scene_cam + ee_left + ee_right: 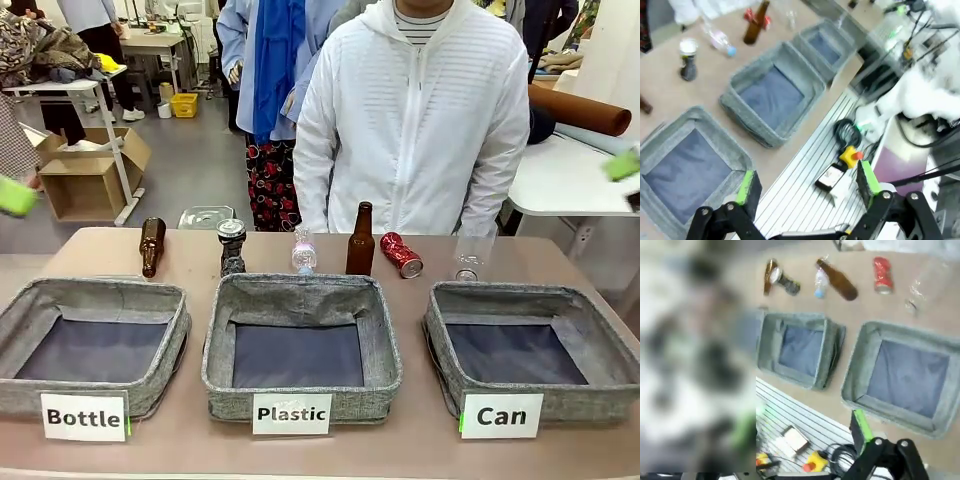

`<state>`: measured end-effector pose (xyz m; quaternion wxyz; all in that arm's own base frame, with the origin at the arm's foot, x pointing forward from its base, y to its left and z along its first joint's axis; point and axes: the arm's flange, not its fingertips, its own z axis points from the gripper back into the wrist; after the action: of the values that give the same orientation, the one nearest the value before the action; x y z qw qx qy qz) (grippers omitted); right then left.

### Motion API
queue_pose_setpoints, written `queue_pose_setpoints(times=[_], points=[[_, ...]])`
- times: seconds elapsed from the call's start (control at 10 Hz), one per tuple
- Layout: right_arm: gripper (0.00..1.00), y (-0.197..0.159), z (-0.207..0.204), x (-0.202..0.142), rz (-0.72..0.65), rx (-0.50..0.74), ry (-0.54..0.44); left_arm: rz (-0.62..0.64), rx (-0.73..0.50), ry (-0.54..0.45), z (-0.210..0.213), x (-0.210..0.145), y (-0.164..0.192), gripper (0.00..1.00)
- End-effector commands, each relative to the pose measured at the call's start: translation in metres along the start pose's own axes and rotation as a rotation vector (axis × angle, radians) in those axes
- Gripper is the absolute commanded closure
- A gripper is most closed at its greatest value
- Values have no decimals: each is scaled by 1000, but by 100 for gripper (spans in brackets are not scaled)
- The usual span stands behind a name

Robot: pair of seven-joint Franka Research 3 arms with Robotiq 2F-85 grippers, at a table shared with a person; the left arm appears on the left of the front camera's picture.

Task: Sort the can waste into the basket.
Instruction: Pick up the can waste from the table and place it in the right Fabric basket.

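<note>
Front view: the red crushed can (401,254) lies on the table behind the gap between the "Plastic" basket (302,405) and the "Can" basket (500,402). The dark crushed can (232,246) stands farther left, and a person in a white jacket (420,120) stands at the far side.

Left wrist view: the left gripper (806,182) hangs off the table's edge, its green pads wide apart and empty. The "Can" basket (812,29) is the farthest of the three.

Right wrist view: the right gripper (802,427), partly blurred, also has its pads spread with nothing between them. The red can (882,275) lies beyond the "Can" basket (860,370).
</note>
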<state>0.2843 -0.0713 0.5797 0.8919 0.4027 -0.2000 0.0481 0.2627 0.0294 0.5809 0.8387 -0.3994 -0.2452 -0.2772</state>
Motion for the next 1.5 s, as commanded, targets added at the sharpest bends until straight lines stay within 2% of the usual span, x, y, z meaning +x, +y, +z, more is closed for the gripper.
queue_pose_setpoints(times=[0.0, 0.2, 0.3, 0.4, 0.5, 0.6, 1.0, 1.1, 1.2, 1.4], points=[[0, -93, 15, 1, -227, 179, -146, 187, -110, -153, 17, -25, 75, 0], [0, -155, 32, -18, -378, 231, -225, 385, -253, -321, 28, -64, 130, 0], [0, -175, 34, -26, -435, 251, -253, 427, -304, -381, 26, -74, 142, 0], [0, -185, 35, -31, -459, 248, -282, 444, -306, -416, 16, -75, 139, 0], [0, -185, 34, -34, -443, 148, -330, 512, -249, -441, 3, -68, 139, 0], [0, -194, 36, -41, -483, 231, -266, 459, -278, -386, 35, -87, 151, 0], [0, -194, 32, -43, -511, 211, -255, 459, -278, -386, 35, -87, 151, 0], [0, -161, 3, -12, -451, 31, -206, 459, -278, -386, 35, -87, 151, 0], [0, -126, -34, 22, -324, -76, -137, 459, -278, -386, 35, -87, 151, 0], [0, -72, -110, 71, -107, -250, 11, 459, -278, -386, 35, -87, 151, 0]])
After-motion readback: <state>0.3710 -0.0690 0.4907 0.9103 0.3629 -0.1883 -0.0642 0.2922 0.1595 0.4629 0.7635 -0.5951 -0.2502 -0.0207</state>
